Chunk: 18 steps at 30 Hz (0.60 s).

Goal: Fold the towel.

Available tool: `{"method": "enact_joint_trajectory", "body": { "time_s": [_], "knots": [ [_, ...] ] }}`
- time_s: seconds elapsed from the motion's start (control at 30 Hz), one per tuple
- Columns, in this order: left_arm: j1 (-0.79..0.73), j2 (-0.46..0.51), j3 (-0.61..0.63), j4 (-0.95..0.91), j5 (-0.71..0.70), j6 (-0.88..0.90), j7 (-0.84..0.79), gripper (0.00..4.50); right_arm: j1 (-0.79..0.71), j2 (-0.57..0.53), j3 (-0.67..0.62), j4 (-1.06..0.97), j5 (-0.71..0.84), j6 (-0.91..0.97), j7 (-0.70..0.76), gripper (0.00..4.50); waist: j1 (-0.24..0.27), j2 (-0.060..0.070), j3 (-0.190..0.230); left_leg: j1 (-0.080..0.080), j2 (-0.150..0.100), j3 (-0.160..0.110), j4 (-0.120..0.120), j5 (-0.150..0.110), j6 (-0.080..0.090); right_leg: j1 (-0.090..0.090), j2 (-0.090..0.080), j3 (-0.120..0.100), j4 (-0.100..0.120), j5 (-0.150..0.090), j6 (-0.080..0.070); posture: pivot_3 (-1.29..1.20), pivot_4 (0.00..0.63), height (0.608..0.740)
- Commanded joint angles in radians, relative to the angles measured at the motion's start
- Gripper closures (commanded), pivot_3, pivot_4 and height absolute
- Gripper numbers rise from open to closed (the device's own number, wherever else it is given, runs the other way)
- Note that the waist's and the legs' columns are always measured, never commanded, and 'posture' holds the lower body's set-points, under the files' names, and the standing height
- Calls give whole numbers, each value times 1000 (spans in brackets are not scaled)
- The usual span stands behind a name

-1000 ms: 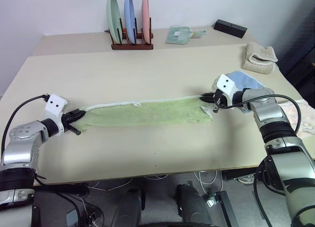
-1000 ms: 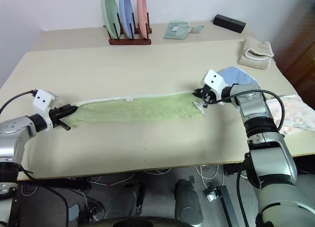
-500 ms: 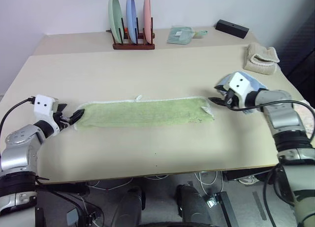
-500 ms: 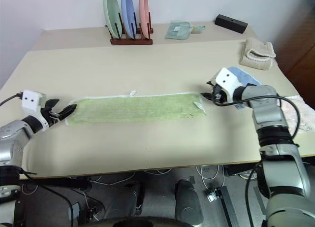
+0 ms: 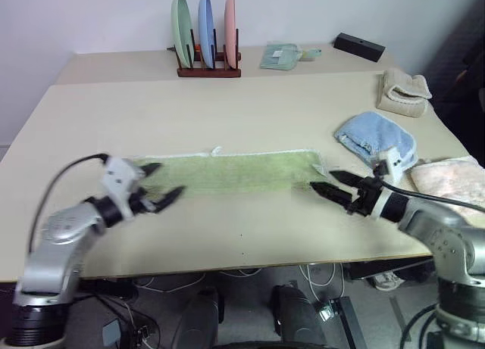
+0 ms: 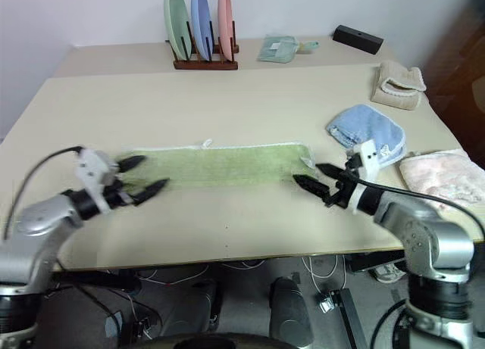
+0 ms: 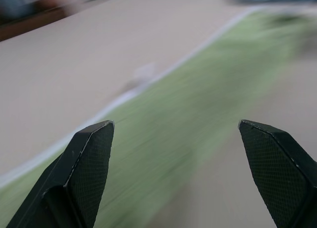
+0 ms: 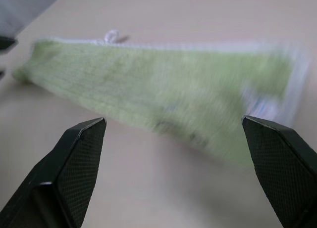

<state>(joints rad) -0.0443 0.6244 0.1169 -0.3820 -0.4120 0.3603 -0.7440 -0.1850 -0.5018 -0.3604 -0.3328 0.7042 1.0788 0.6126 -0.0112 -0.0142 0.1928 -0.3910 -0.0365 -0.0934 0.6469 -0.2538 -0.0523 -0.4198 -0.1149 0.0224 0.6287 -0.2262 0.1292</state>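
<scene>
The light green terry towel with white scalloped edging (image 5: 227,172) lies as a long flat strip mid-tabletop (image 5: 250,114). Soft, light and limp, it will sag; pinch its end corners. Left tool (image 5: 161,191) at 9 o'clock and right tool (image 5: 327,184) at 3 o'clock gape empty.

I see the towel (image 5: 235,171) as light green with a white edging along its far side and a small white loop; my two grippers, left (image 5: 161,188) and right (image 5: 327,184), have black fingers with a fine cross-hatched texture; the table (image 5: 250,107) is plain beige; a light blue towel (image 5: 375,138) sits bunched beside a pale pink patterned cloth (image 5: 447,179); the folded towel (image 5: 402,91) is beige; the rack (image 5: 208,70) is dark brown, holding green, blue and pink plates; the box (image 5: 359,45) is black.
</scene>
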Motion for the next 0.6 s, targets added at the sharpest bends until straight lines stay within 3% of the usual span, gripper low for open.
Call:
{"method": "enact_joint_trajectory", "body": {
  "time_s": [0.03,0.23,0.5,0.6],
  "knots": [
    [-26,-19,-113,-98,27,-15,-16,363,-16,102,-86,-47,67,126,-192,42,-3,0,0,0,0,0,0,0,0,0,1,0,0,0,0,0,150,740],
    [-43,-52,-206,-120,41,-7,-20,363,-88,271,-181,-23,100,254,-422,42,-4,1,0,0,1,0,-1,0,1,-1,1,0,1,0,1,0,150,740],
    [-44,-68,-222,-106,64,-24,-8,363,-256,435,-314,113,115,252,-641,42,-7,1,-1,1,1,0,-1,0,1,-1,1,0,1,0,1,0,150,740],
    [-40,-72,-227,-106,77,-28,-2,363,-291,451,-320,164,99,224,-685,898,-6,1,-1,0,1,0,-1,0,1,-1,1,0,0,0,1,0,150,740]
  ]
}}
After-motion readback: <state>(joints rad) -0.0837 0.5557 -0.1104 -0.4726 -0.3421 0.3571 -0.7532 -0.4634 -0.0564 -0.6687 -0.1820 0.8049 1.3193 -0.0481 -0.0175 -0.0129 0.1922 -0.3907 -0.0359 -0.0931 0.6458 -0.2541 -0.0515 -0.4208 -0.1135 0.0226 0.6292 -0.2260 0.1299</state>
